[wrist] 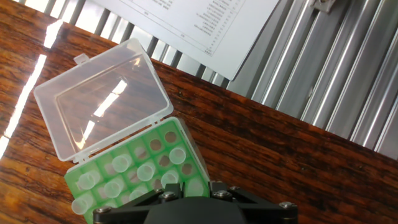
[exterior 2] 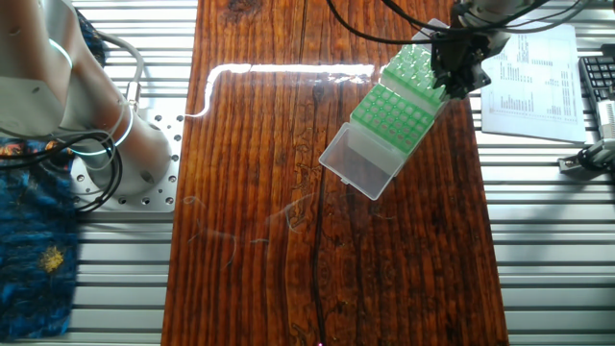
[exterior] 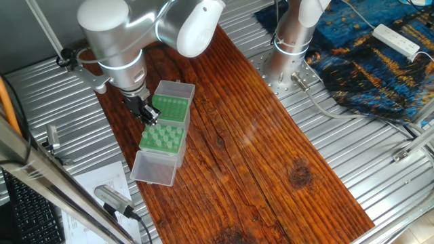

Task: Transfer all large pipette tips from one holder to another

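A dark reddish-brown wooden board point(exterior 2: 288, 221), strongly grained and glossy enough to throw back a bright streak of light, is seen laid on the ribbed, matt silver metal bench point(exterior: 380, 156). The green plastic tip racks point(exterior: 163, 139) are fitted with clear, smooth, shiny plastic hinged lids point(wrist: 102, 99), and pale translucent plastic pipette tips point(wrist: 145, 171) are held in them. A matt white printed paper sheet point(exterior 2: 528, 72) and a blue patterned cloth point(exterior: 366, 61) are seen at the edges, and the robot arm point(exterior: 115, 34) is cased in smooth brushed silver metal with a glossy white plastic shell.

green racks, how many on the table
2. One green rack sits farther along the wooden table, with its lid open behind it. The other rack, holding pipette tips, adjoins it, its clear lid open; the gripper hovers between them.
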`<action>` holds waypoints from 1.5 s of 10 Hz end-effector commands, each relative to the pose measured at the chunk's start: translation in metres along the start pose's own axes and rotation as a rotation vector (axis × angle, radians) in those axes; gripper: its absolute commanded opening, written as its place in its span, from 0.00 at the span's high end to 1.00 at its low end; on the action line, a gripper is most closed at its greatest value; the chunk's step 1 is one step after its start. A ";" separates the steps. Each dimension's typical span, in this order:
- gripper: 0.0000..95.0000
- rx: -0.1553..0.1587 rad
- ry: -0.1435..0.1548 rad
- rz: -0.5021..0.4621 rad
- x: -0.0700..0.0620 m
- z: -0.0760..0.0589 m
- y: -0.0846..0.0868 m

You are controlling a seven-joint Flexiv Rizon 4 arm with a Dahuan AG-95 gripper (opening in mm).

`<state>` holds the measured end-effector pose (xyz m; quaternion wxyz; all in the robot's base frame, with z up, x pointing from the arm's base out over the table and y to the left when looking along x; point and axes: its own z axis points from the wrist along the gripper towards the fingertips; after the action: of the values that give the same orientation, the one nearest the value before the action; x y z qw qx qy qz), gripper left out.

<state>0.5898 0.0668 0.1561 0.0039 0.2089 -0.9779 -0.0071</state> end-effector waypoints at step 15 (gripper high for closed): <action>1.00 0.002 0.001 0.011 -0.001 0.001 0.001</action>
<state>0.5904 0.0682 0.1563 0.0035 0.2023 -0.9793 -0.0056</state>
